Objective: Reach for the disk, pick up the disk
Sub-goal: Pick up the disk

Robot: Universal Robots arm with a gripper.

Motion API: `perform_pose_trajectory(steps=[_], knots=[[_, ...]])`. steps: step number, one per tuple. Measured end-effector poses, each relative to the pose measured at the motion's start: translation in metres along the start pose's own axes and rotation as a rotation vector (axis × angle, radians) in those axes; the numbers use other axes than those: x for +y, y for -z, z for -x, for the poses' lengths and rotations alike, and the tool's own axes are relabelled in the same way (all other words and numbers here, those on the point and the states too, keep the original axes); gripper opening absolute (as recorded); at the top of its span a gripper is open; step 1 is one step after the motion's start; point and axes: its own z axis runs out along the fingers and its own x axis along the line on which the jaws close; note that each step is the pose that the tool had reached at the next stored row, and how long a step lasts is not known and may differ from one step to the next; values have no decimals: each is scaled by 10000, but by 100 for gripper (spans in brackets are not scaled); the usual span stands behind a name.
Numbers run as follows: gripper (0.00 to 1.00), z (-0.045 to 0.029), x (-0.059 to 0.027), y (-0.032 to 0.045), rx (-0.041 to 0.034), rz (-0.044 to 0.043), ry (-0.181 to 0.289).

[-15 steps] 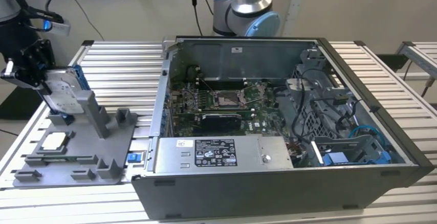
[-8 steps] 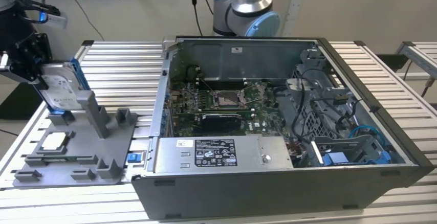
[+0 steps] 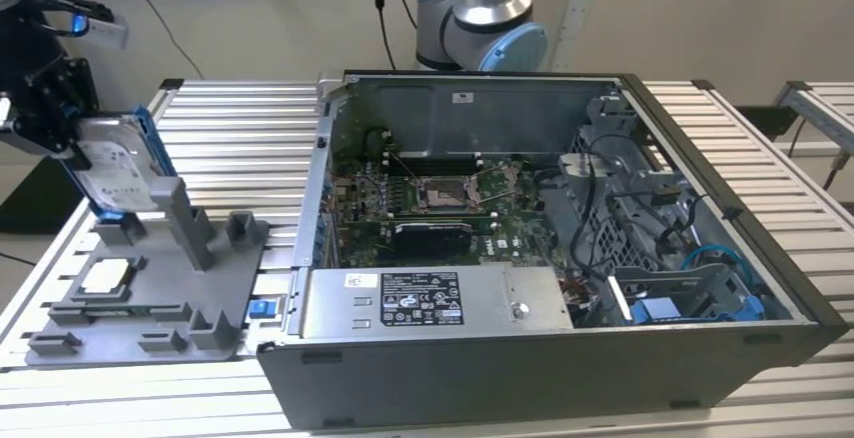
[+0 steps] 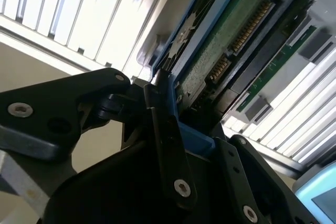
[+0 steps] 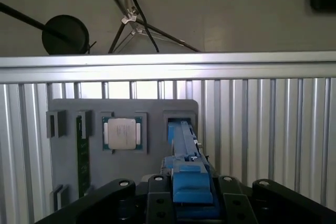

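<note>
The disk [image 3: 118, 170] stands on edge, slightly tilted, over the back slot of a grey fixture tray [image 3: 147, 303] at the exterior view's left. Its silver face with the white label and its blue bracket show there. My gripper [image 3: 56, 130] is shut on the disk from the side away from the computer case. In the second wrist view the black fingers [image 4: 164, 109] clamp the blue bracket, with the disk's green circuit board [image 4: 220, 51] beyond them. In the first wrist view the blue bracket edge [image 5: 184, 142] runs from the gripper [image 5: 190, 188] to the tray's slot.
An open computer case [image 3: 534, 248] lies on the slatted metal table [image 3: 227, 128], right of the tray. A small square silver chip [image 3: 107, 276] [image 5: 124, 132] sits in a tray pocket, with a memory stick [image 5: 81, 150] beside it. The arm's base [image 3: 481, 18] stands behind the case.
</note>
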Motion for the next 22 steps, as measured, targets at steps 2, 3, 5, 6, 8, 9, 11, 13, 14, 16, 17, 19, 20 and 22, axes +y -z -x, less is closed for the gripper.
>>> perform_pose_trajectory(steps=[2, 3, 5, 6, 8, 9, 11, 13, 14, 16, 17, 19, 20, 22], knots=[[0, 1, 0, 18, -1, -2, -1], [0, 1, 1, 26, 0, -4, -1], [0, 1, 1, 41, -1, -7, -1], [0, 2, 1, 49, -1, -9, 0], [0, 2, 1, 67, 0, -9, 0], [0, 2, 0, 75, -1, -9, 0], [0, 2, 0, 92, -1, -11, 0], [0, 3, 0, 108, -1, -10, 0], [0, 3, 0, 114, -1, -11, 0], [0, 3, 0, 128, -1, -12, 0], [0, 3, 0, 134, -1, -12, 0], [0, 4, 0, 147, 0, -11, 0], [0, 4, 0, 153, -1, -12, 0], [0, 4, 0, 167, -1, -13, 0]])
